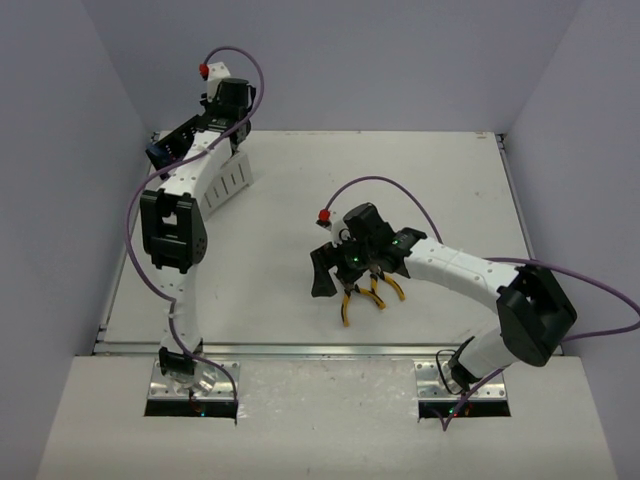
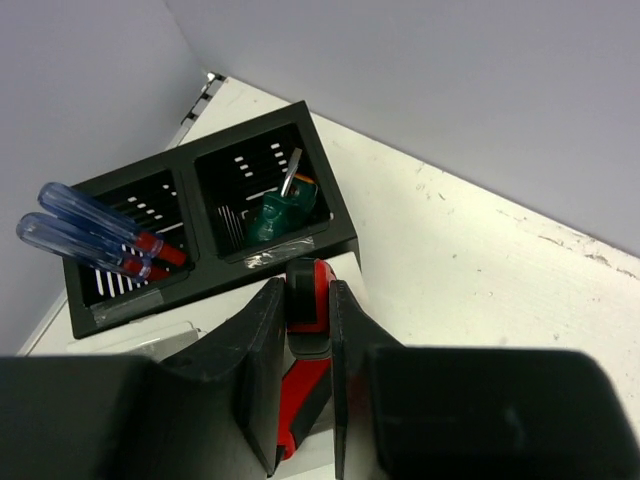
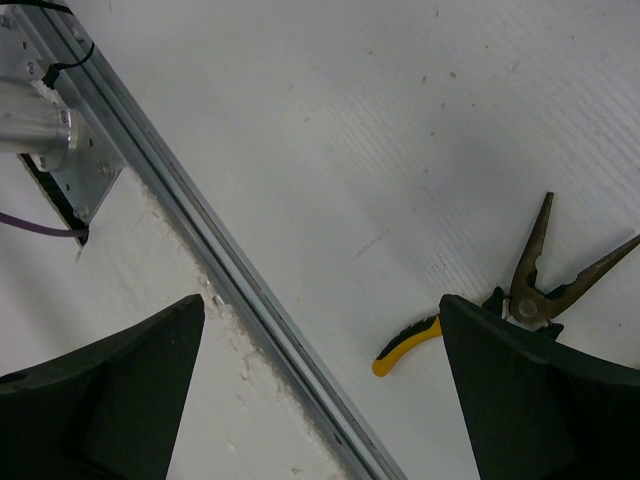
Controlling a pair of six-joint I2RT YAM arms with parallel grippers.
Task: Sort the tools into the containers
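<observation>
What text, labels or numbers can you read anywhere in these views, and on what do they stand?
No readable text in any view.
Utility knife: no lettering shows on its red and black body.
Black bins: the tape strips along the front look blank.
Pliers: no brand or mark visible; too small to judge in the top view.

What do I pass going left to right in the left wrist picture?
Two blue-handled screwdrivers in the left compartment → green-handled screwdriver in the right compartment → white table.
</observation>
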